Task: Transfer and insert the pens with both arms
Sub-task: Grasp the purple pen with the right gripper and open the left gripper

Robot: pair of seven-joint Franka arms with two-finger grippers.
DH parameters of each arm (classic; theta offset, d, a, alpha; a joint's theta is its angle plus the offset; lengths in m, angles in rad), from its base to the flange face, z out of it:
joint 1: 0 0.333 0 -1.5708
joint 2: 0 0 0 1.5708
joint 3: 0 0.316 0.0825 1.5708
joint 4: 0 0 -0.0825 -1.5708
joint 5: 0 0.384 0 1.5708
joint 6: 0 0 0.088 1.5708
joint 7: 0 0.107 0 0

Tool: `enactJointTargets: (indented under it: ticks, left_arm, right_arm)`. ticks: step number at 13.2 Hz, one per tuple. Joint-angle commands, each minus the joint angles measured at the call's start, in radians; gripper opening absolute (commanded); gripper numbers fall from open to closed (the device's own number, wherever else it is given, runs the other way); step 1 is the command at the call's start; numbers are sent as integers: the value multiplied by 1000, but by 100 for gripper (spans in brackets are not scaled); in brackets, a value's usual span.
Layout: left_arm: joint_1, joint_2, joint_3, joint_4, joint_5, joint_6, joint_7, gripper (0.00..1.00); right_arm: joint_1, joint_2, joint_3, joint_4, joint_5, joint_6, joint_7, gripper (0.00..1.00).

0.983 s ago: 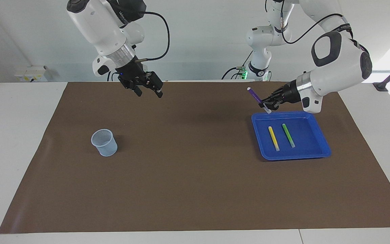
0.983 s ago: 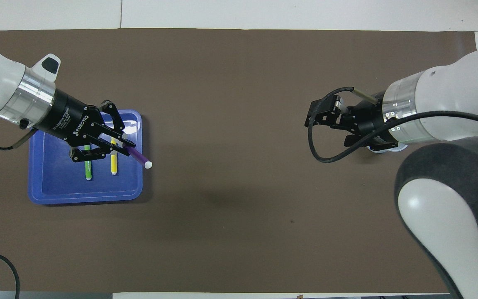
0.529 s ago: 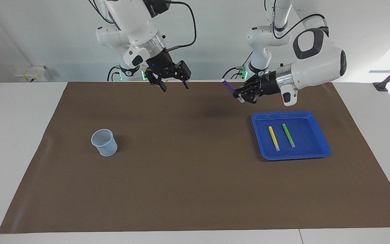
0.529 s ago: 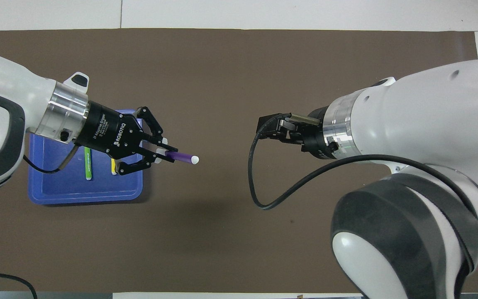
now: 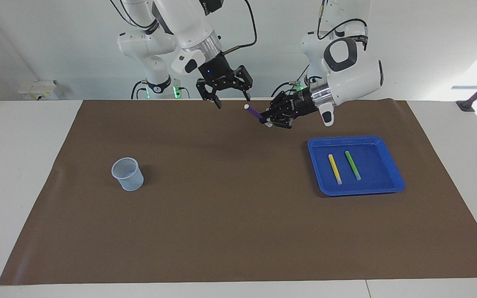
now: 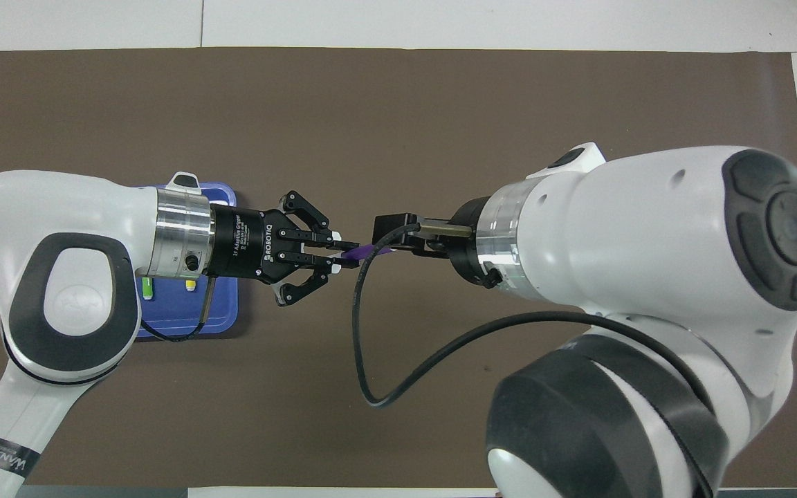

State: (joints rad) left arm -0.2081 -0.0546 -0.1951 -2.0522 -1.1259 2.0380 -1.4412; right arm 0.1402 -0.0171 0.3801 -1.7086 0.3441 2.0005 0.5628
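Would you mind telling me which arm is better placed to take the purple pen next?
The right: its open right gripper hangs just above the purple pen, which the left gripper holds out toward it.

A robotics lab: two white arms point(image 5: 346, 66) bolted by a brown-matted table point(image 5: 238, 231), bare white walls.

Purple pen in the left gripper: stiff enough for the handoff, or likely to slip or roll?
The purple pen probably stays rigid: it juts straight out of the shut left gripper, tilted up, with no sag. Held near one end, it may pivot if the open right gripper nudges its free tip. Being slim and round like the yellow pen, it would likely roll if dropped on the mat.
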Motion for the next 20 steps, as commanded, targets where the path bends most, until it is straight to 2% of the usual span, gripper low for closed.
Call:
enactJointTargets:
  ticks: [1, 5, 12, 14, 15, 16, 18, 19, 20]
  left_arm:
    - [-40, -51, 14, -69, -87, 79, -24, 0]
    - [-39, -53, 14, -69, -143, 77, -24, 0]
    - [-34, -56, 14, -72, -166, 77, -24, 0]
    - [-36, -56, 14, -72, -166, 77, -24, 0]
    - [-36, -56, 14, -72, -167, 79, -22, 0]
    - [-36, -54, 14, -72, -167, 79, -24, 0]
    - [-36, -56, 14, -72, -167, 79, -22, 0]
    - [-36, -56, 14, -72, -169, 79, -22, 0]
    - [-36, -54, 14, -72, -170, 79, -22, 0]
  right_arm:
    - [-4, -4, 28, -11, 6, 37, -26, 100]
    - [-5, -3, 39, -17, 3, 72, -49, 100]
    - [-8, 23, 36, -25, 4, 149, -47, 99]
    - [-8, 25, 36, -23, 4, 153, -46, 94]
    - [-8, 26, 36, -22, 4, 153, -47, 86]
    - [-8, 26, 36, -23, 4, 153, -47, 68]
    - [-8, 26, 36, -23, 4, 153, -47, 5]
    - [-8, 26, 34, -23, 4, 155, -49, 0]
    - [-10, 26, 33, -23, 3, 165, -49, 0]
